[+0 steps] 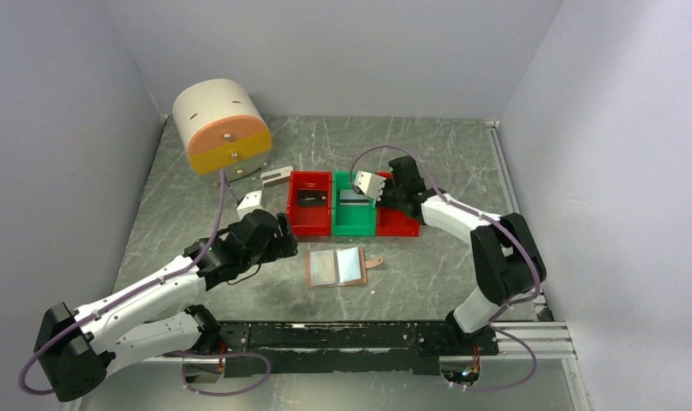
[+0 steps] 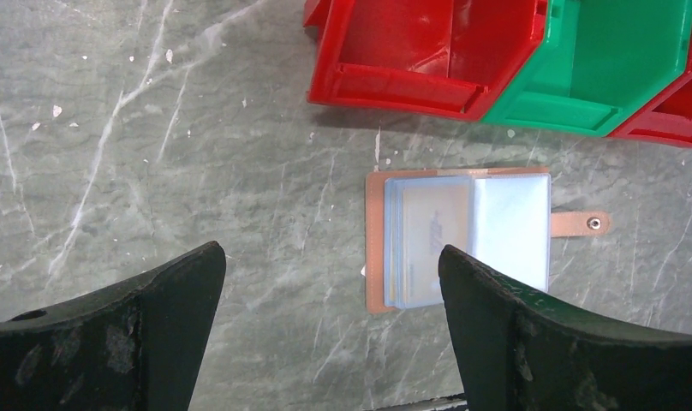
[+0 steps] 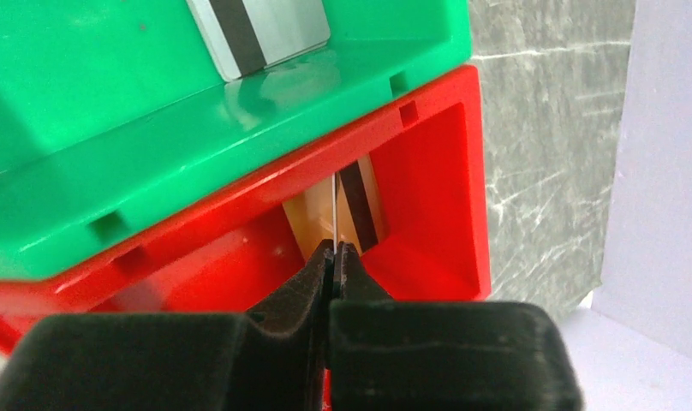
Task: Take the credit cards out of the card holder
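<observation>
Right wrist view: right tool (image 3: 334,250) pinches one card (image 3: 335,204) above the red bin (image 3: 428,171); left tool (image 2: 330,253) spread; card holder (image 2: 428,235) not yet emptied.

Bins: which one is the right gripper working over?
The red bin at the right end, beside the green bin. The right gripper, shut on a thin card, is over it; the other red bin sits left of green.

Bright, even diffuse light; soft shadows; sheen on green bin (image 3: 197,163); right hand (image 3: 334,255) close, slightly soft.
</observation>
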Robot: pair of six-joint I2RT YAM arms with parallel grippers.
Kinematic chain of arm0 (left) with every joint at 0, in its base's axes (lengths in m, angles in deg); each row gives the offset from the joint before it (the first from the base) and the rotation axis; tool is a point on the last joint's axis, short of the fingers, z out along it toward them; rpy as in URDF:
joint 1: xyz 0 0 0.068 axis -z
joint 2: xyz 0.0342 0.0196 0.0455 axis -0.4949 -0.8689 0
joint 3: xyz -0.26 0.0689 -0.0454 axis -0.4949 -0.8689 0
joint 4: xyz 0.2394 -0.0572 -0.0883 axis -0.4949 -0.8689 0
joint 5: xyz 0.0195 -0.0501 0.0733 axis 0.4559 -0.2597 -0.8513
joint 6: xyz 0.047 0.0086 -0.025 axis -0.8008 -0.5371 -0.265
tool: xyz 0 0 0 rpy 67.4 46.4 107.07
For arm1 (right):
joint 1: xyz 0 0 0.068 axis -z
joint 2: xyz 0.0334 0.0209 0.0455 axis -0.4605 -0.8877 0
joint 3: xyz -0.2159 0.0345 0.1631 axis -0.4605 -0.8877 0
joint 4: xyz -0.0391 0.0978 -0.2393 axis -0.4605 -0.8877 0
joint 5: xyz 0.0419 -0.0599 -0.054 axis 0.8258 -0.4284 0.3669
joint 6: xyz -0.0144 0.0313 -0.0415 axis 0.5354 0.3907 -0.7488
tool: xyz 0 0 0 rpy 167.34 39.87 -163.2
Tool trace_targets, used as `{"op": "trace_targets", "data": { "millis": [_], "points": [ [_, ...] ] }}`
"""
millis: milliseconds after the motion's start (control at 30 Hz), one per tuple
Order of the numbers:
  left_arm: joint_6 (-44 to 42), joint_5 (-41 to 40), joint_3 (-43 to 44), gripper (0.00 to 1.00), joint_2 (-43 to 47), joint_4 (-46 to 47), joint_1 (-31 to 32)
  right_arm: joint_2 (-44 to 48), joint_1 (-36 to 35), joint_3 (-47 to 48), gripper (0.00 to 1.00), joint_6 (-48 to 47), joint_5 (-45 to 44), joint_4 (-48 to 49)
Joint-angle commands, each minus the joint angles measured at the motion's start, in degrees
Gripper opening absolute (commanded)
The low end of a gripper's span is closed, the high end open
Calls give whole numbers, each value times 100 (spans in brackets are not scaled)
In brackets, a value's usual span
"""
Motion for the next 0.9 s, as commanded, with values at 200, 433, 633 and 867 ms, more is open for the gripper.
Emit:
{"op": "trace_targets", "data": {
  "millis": [200, 433, 633, 867],
  "points": [
    [90, -285, -22, 100, 245, -335, -30, -708, 170, 321, 4, -640, 367, 359],
    [108, -248, -89, 100, 221, -266, -31, -692, 192, 264, 15, -745, 477, 71],
    [63, -222, 17, 100, 6, -308, -34, -631, 286, 290, 27, -721, 478, -149],
    [85, -198, -66, 100, 106, -231, -35, -442, 414, 299, 30, -584, 490, -188]
  ]
}}
